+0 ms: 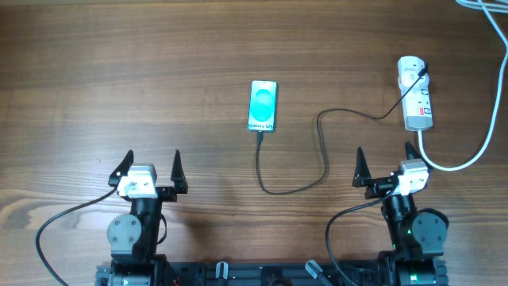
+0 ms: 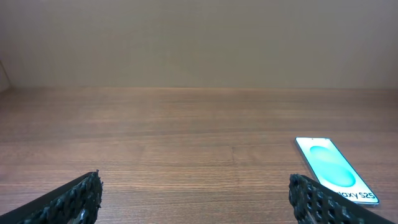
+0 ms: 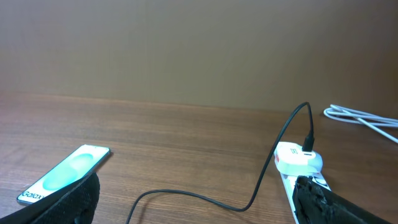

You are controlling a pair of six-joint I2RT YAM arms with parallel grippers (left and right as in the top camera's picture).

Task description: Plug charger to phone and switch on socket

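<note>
My left gripper (image 1: 152, 165) and right gripper (image 1: 385, 163) hang wide open and empty, low over the near surface (image 1: 95, 71). The charger (image 1: 321, 131) loops between the right gripper and the phone (image 1: 263, 104) at centre. I can't tell if its plug is seated there. If I snag that loop, I could drag the phone. Pressing the switch could make the socket (image 1: 414, 95), far right, skid.

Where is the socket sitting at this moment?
In the overhead view the socket lies toward the far right, just beyond the right hand and well to the right of the phone.
</note>
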